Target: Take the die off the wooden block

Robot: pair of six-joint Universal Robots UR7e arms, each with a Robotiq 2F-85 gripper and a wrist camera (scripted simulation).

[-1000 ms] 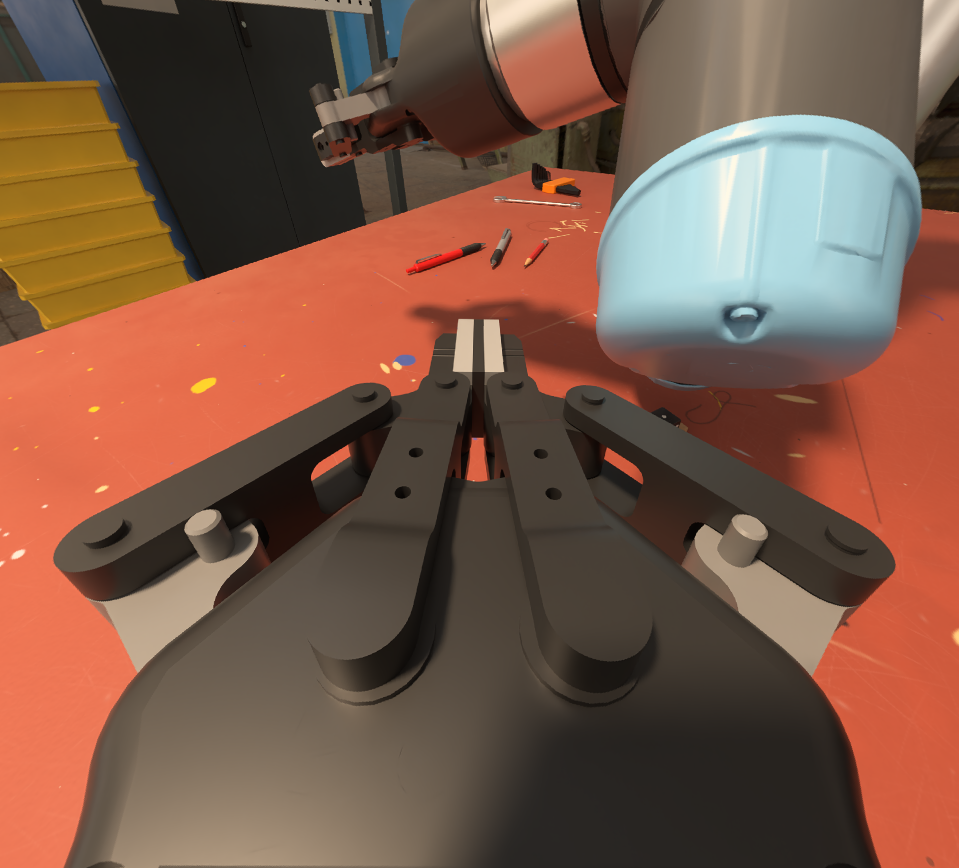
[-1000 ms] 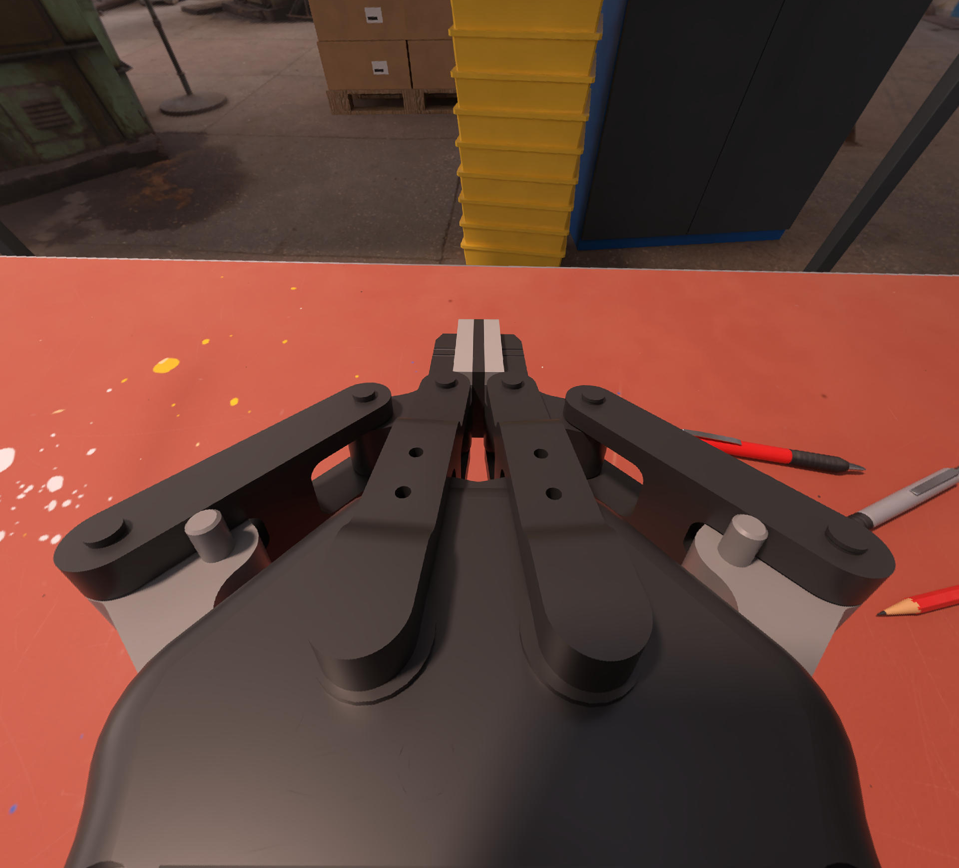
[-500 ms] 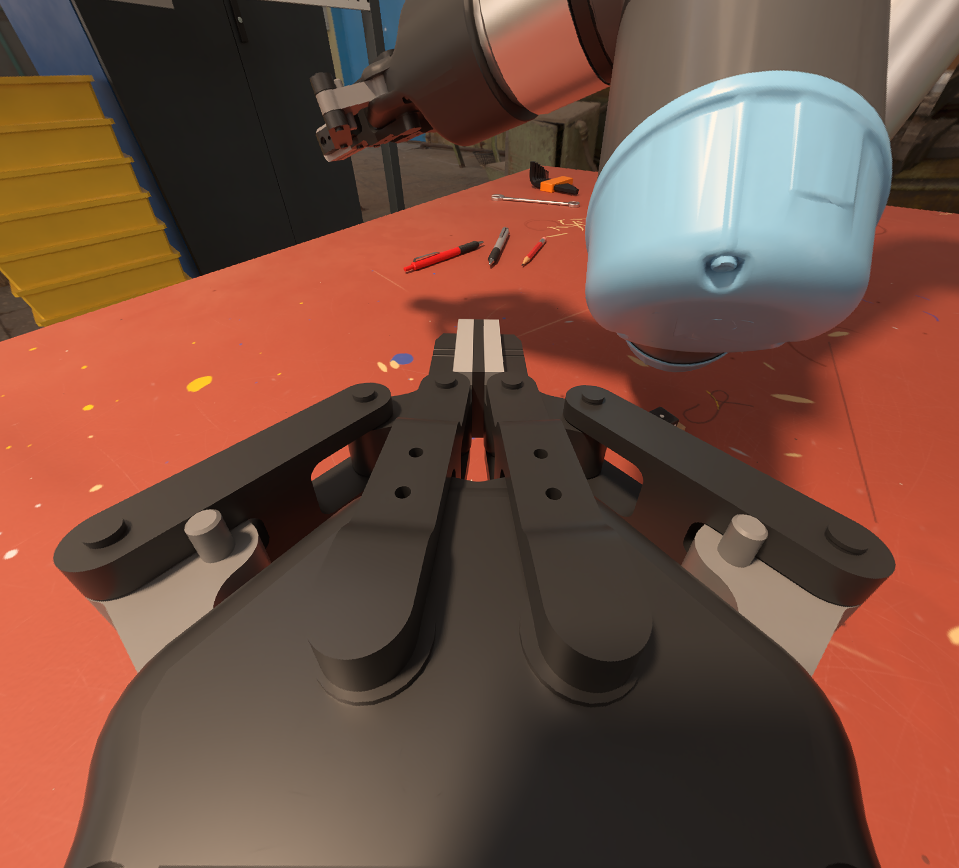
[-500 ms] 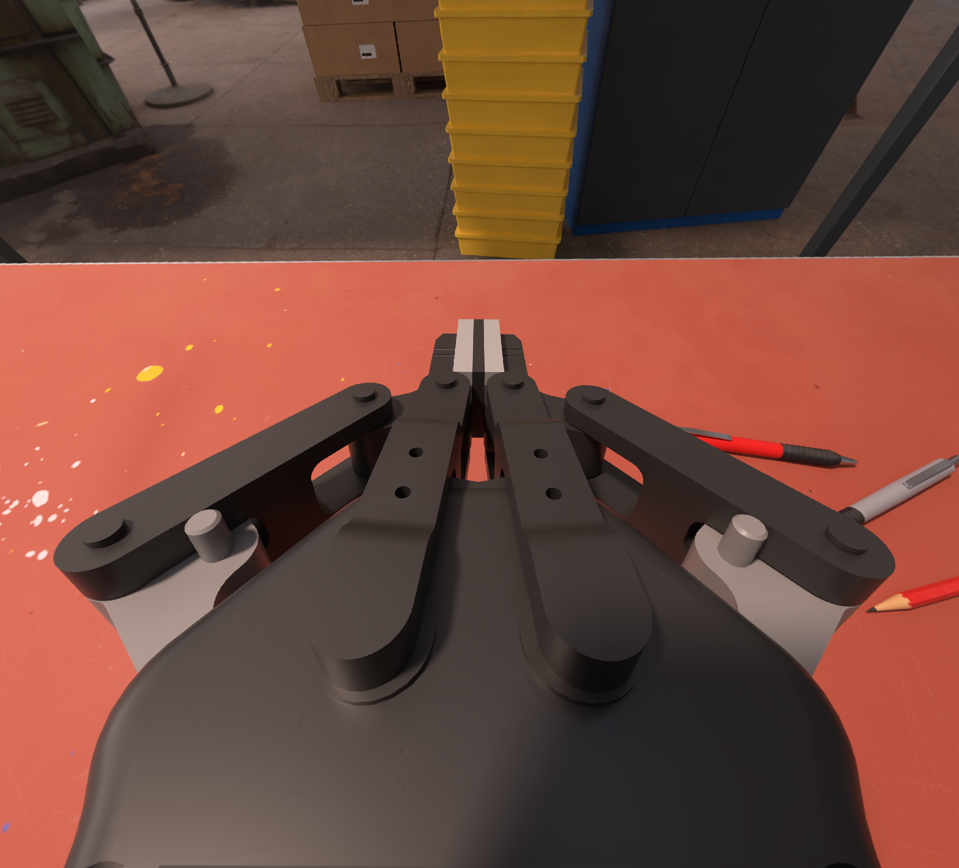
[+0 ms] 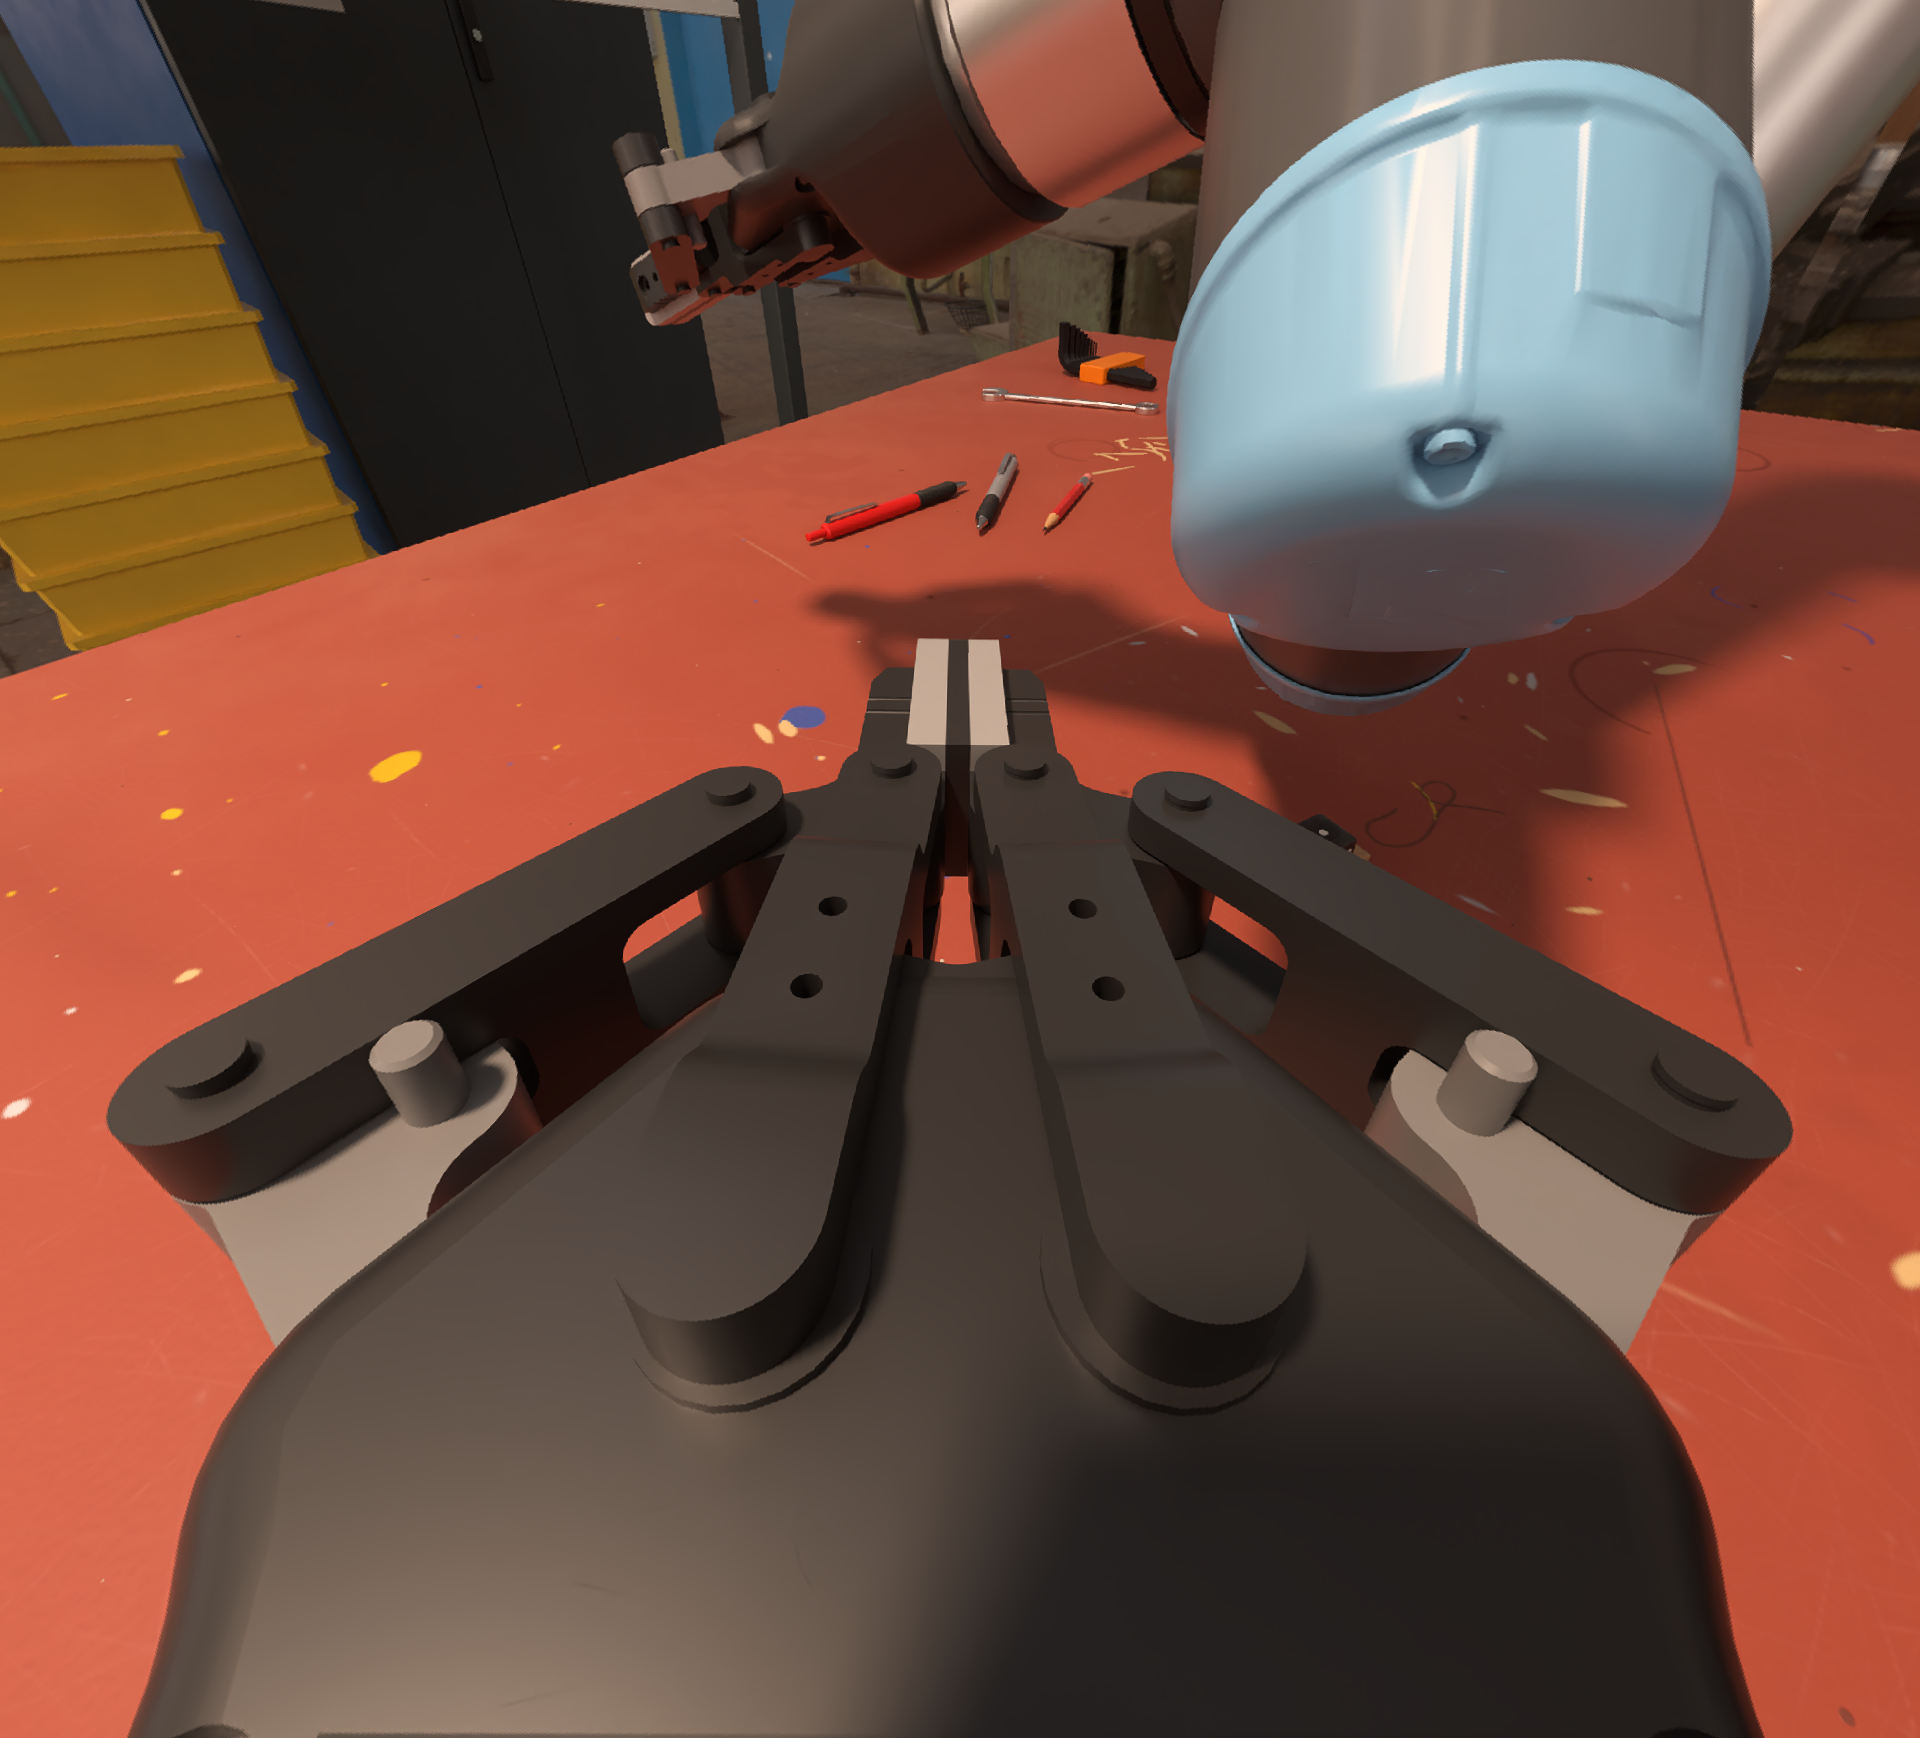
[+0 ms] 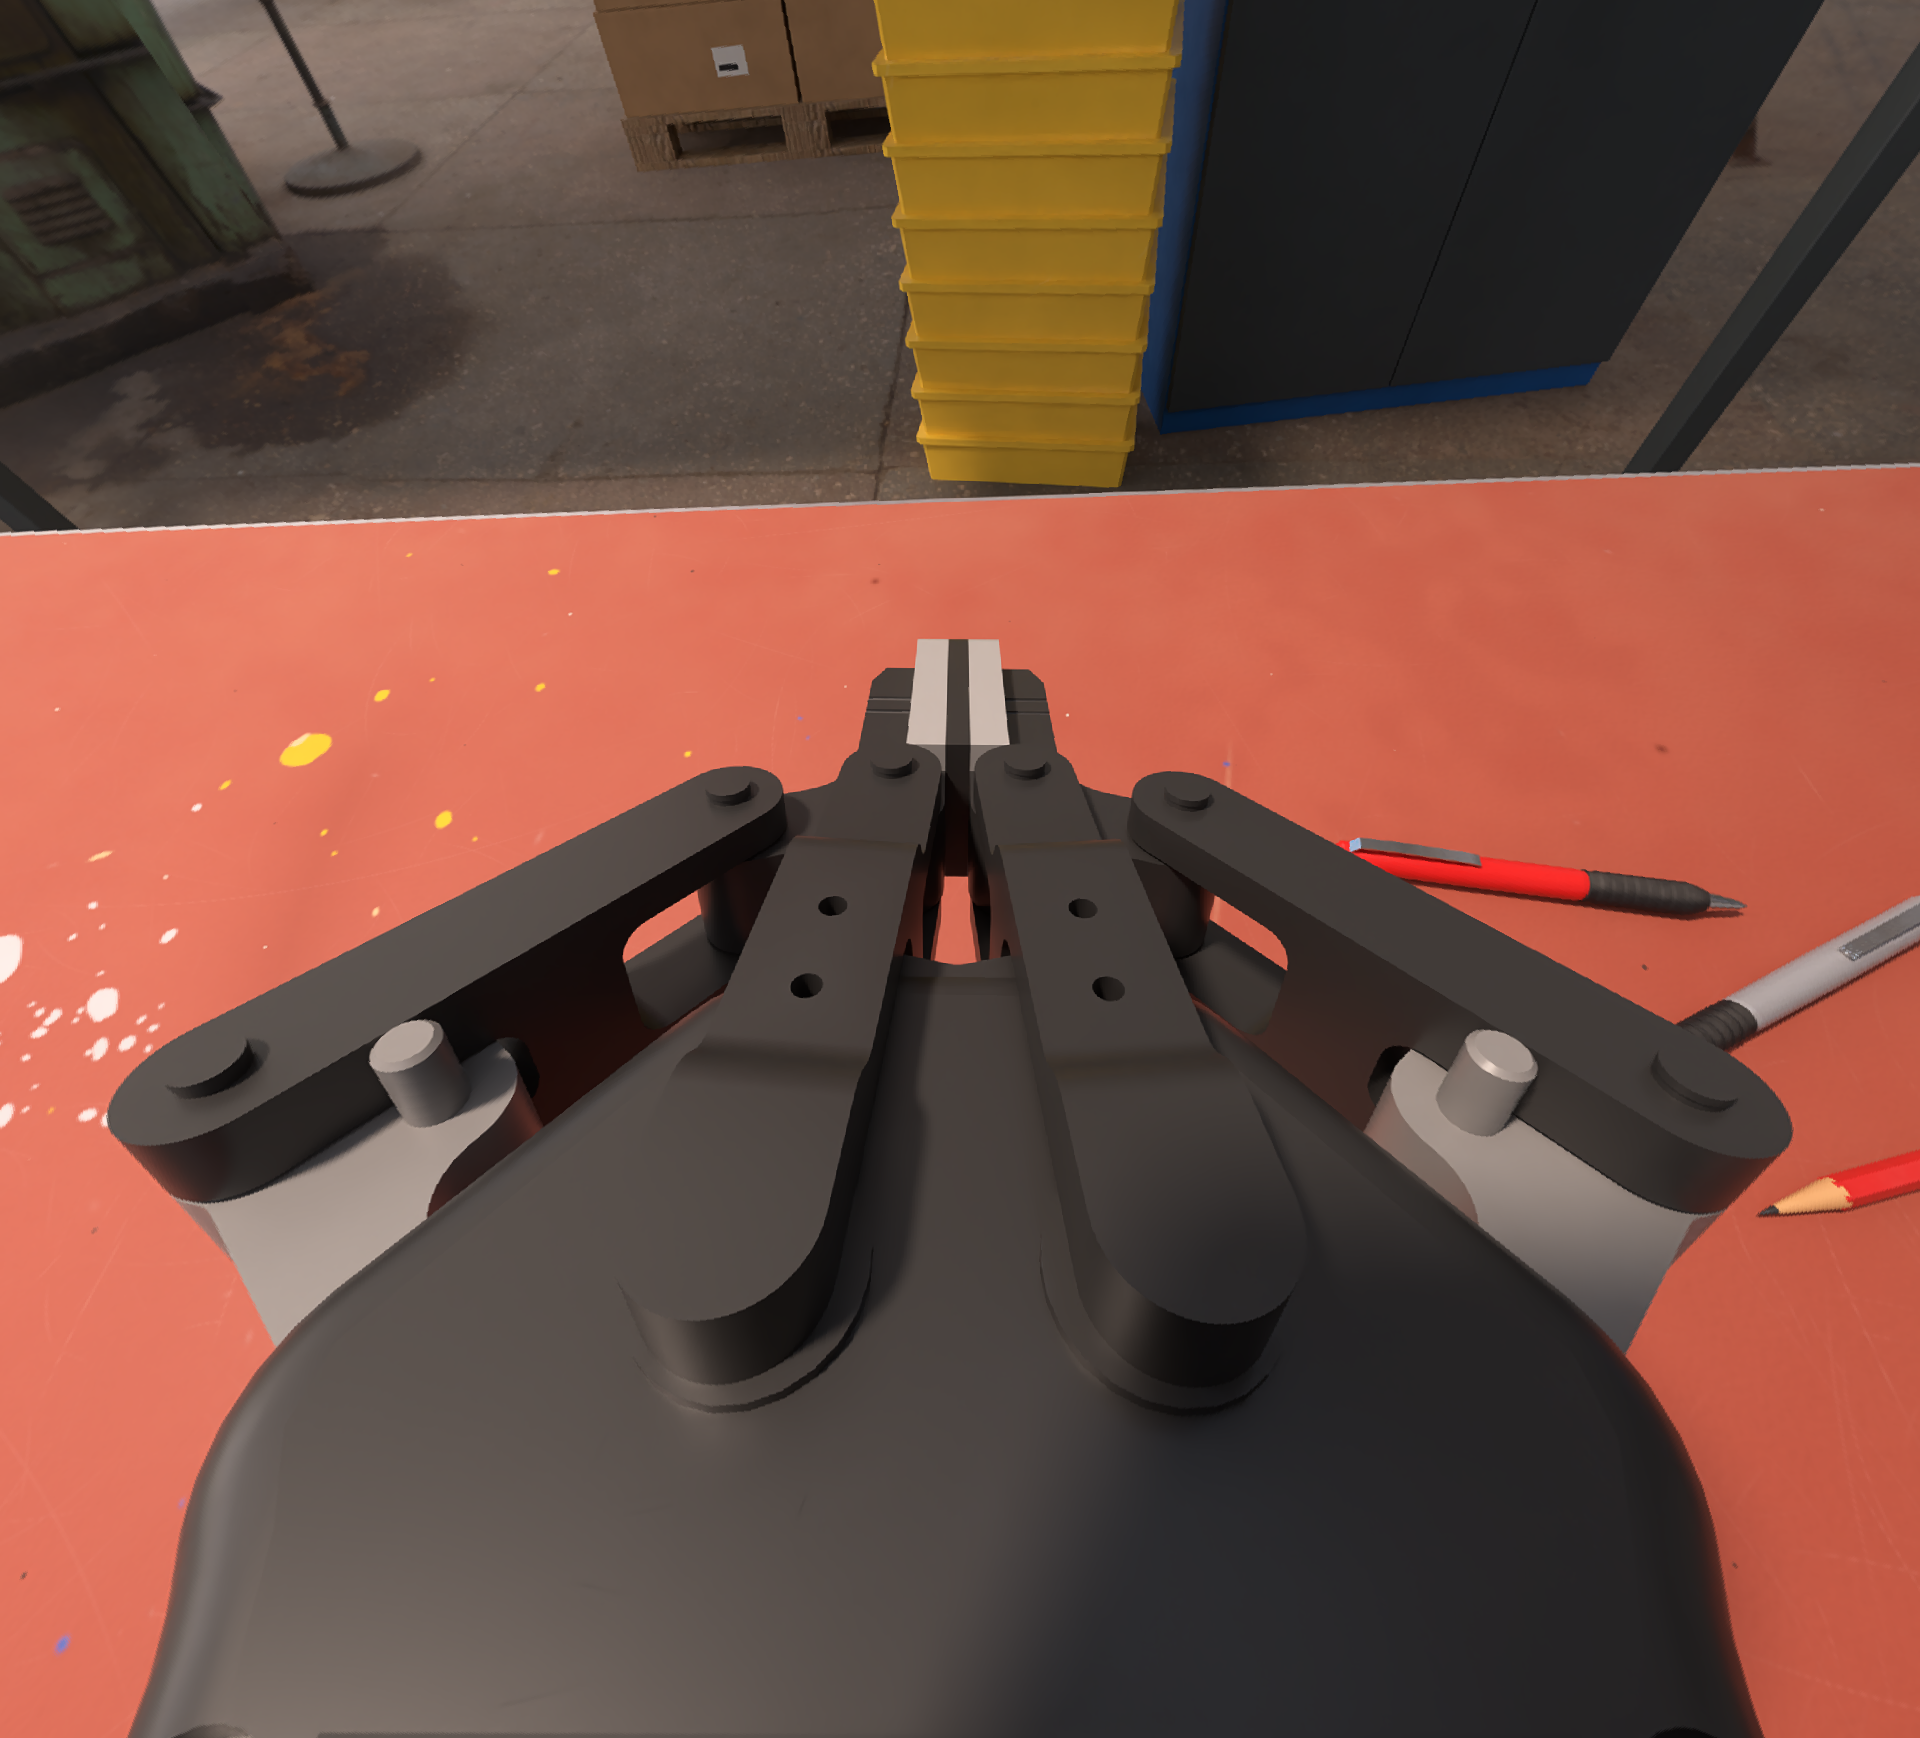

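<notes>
Neither view shows the die or the wooden block. My left gripper (image 5: 958, 691) is shut and empty, low over the red table (image 5: 520, 649). A small dark object (image 5: 1330, 831) peeks out behind its right link, too hidden to identify. My right gripper (image 6: 958, 691) is also shut and empty, pointing at the table's far edge (image 6: 416, 519). The right arm's blue-capped joint (image 5: 1455, 358) hangs close ahead of the left gripper, to the right. The right gripper also shows farther off in the left wrist view (image 5: 675, 254).
A red pen (image 5: 883, 509), a grey marker (image 5: 995, 491) and a red pencil (image 5: 1067, 502) lie ahead, with a wrench (image 5: 1070, 402) and a hex key set (image 5: 1107, 367) beyond. The pen (image 6: 1538, 880), marker (image 6: 1808, 976) and pencil (image 6: 1849, 1184) lie right of the right gripper. Yellow bins (image 6: 1023, 161) stand past the edge.
In the left wrist view the right arm's blue-capped joint has risen and shifted a little left. The right wrist view has shifted slightly over the table. Both grippers stay shut.
</notes>
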